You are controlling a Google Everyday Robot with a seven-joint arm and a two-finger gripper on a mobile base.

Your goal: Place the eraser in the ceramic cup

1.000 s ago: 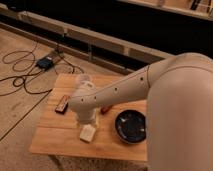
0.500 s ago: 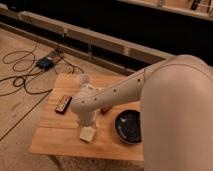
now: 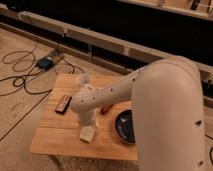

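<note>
The eraser (image 3: 87, 134) is a small cream-white block lying on the wooden table (image 3: 55, 135), near its front edge. My gripper (image 3: 88, 123) hangs from the white arm (image 3: 115, 92) and points straight down, right above the eraser and still a little way clear of its top. A pale ceramic cup (image 3: 84, 79) stands near the table's far edge, just behind the arm's wrist and partly hidden by it.
A black remote (image 3: 63, 104) lies left of the gripper. A dark bowl (image 3: 125, 127) sits to the right, partly covered by my arm. A reddish-brown oblong thing (image 3: 105, 108) lies under the arm. Cables and a dark box (image 3: 45, 63) lie on the floor to the left.
The arm has shifted slightly and the gripper has sunk a little lower over the eraser. The eraser has stayed in place on the table.
</note>
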